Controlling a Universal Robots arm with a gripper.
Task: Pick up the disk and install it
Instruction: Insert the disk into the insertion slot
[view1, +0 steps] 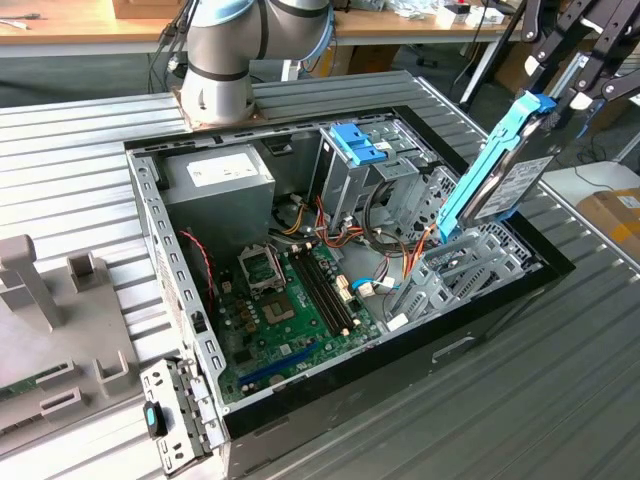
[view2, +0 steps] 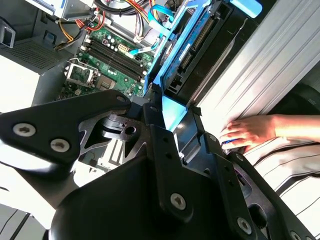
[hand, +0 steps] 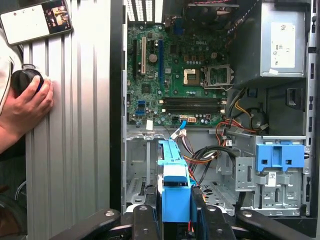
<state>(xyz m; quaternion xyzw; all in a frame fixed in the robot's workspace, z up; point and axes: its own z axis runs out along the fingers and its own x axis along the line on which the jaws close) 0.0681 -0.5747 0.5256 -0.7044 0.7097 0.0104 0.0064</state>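
Note:
The disk (view1: 505, 175), a grey metal drive with a white label and bright blue rails, hangs tilted on end over the open computer case (view1: 300, 400), at the exterior view's right. Its lower end is just above the empty metal drive bay (view1: 470, 265). My gripper (view1: 556, 108) is shut on the disk's upper end. In the first wrist view the disk's blue rail (hand: 175, 185) runs out from between the black fingers (hand: 207, 222), over the bay (hand: 140, 170). The second wrist view has the disk (view2: 200, 45) edge-on beyond the gripper (view2: 170, 107).
Inside the case lie the green motherboard (view1: 290, 300), a grey power-supply box (view1: 220, 180), cables, and a tall cage with a blue latch (view1: 357, 145). The arm's base (view1: 215, 80) stands behind the case. A person's hand (hand: 25, 107) rests on a black knob on the ribbed table.

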